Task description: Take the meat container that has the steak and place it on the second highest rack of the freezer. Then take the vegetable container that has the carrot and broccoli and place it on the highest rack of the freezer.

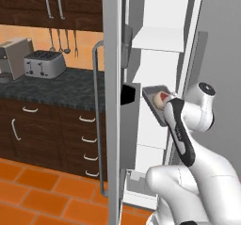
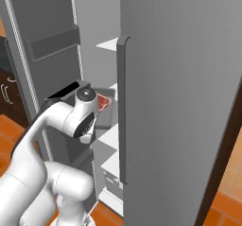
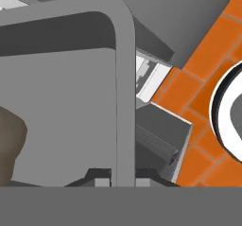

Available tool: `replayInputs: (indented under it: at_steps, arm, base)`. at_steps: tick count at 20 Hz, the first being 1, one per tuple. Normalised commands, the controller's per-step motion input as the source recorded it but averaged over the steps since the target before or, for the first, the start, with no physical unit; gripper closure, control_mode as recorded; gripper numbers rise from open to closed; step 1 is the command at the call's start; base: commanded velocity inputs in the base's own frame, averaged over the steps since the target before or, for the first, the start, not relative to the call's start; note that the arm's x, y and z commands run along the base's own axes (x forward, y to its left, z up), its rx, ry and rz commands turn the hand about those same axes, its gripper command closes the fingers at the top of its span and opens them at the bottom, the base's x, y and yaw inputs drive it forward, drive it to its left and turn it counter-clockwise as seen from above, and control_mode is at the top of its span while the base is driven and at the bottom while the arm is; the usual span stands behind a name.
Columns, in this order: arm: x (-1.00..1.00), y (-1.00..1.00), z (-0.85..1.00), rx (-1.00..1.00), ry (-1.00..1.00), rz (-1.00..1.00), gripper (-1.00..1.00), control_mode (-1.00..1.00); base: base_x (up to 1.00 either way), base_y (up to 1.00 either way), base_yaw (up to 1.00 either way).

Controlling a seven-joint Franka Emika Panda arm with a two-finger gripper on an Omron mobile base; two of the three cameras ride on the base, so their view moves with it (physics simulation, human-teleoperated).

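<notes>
The freezer [image 1: 162,73] stands open, showing its white-lined inside. My gripper [image 1: 165,107] is shut on the near rim of the grey meat container [image 1: 154,93], which tilts at the freezer's opening. The steak [image 1: 161,98] lies in it, red and cream. From the right, the meat container [image 2: 107,108] with the steak [image 2: 103,100] sits just below a white shelf edge, the second highest rack [image 2: 114,86]. The highest rack [image 1: 157,40] juts out well above it. In the hand view the container's rim [image 3: 124,78] runs down between my fingertips [image 3: 101,182]. The vegetable container with the carrot and broccoli is out of view.
The open freezer door [image 1: 112,101] with its long handle [image 1: 96,120] and dark bins [image 1: 131,125] stands close on the left. The shut fridge door [image 2: 179,102] borders the right. A dark counter holds a toaster [image 1: 44,64]. Orange tiles [image 1: 42,196] cover the floor.
</notes>
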Motion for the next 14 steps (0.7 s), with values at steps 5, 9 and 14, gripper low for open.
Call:
replayInputs:
  at_steps: [5, 9, 14]
  arm:
    - [0.57, -0.02, 0.0, 0.0, 0.0, 0.0, 1.0, -1.0]
    - [0.55, 0.0, 0.0, 0.0, 0.0, 0.0, 1.0, -1.0]
    - [0.48, 0.0, 0.0, 0.0, 0.0, 0.0, 1.0, -1.0]
  base:
    - [0.0, 0.0, 0.0]
    - [0.0, 0.0, 0.0]
    - [0.0, 0.0, 0.0]
